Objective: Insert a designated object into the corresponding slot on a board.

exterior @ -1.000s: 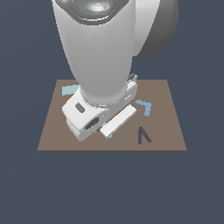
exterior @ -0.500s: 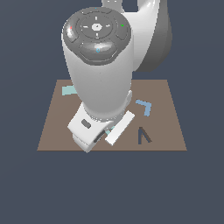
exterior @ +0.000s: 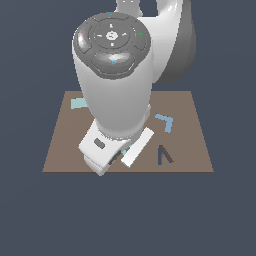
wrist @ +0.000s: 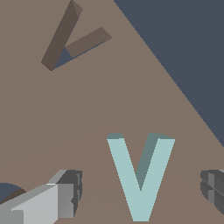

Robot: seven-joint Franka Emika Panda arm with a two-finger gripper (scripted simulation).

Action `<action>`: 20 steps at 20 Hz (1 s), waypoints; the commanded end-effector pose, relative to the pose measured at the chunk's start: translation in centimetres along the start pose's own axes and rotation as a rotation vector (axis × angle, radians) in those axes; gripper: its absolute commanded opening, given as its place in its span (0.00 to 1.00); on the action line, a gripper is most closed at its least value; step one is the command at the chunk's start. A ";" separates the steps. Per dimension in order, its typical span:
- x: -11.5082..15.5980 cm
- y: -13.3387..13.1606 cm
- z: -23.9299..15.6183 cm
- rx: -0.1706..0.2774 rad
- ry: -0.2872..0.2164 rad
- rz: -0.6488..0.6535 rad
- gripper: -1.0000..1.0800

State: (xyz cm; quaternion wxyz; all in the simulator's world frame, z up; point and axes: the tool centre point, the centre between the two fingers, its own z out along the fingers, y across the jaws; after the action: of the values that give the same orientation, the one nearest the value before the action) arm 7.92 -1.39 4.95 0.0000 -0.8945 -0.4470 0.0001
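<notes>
The designated object, a pale teal V [wrist: 140, 179], lies flat on the brown board [wrist: 131, 100] in the wrist view. My gripper [wrist: 140, 192] is open and straddles it, one finger [wrist: 65, 194] on each side, neither touching it. The slot [wrist: 70, 41] is a V-shaped recess further off on the board. In the exterior view the slot [exterior: 164, 155] shows as a dark V near the board's [exterior: 200, 130] front edge, on that view's right. My arm hides the V piece and the fingers there.
A blue L-shaped piece [exterior: 165, 121] lies behind the slot. A pale teal rectangle [exterior: 78, 103] sits at the board's back, on the exterior view's left. Part of a dark curved recess [wrist: 6, 192] shows beside one finger. The board's edge [wrist: 175, 78] runs close to the V.
The arm's upper link has sunk lower over the board, away from the camera. The hand has shifted slightly toward the board's front edge and is now low.
</notes>
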 end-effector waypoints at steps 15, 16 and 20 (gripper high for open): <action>0.0 0.0 2.0 0.000 0.000 0.002 0.00; 0.0 0.0 2.0 0.000 0.000 0.002 0.00; 0.0 0.0 2.0 0.000 0.000 0.002 0.00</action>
State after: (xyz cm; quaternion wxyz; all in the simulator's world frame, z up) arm 7.88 -1.39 3.01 -0.0001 -0.8951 -0.4459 0.0000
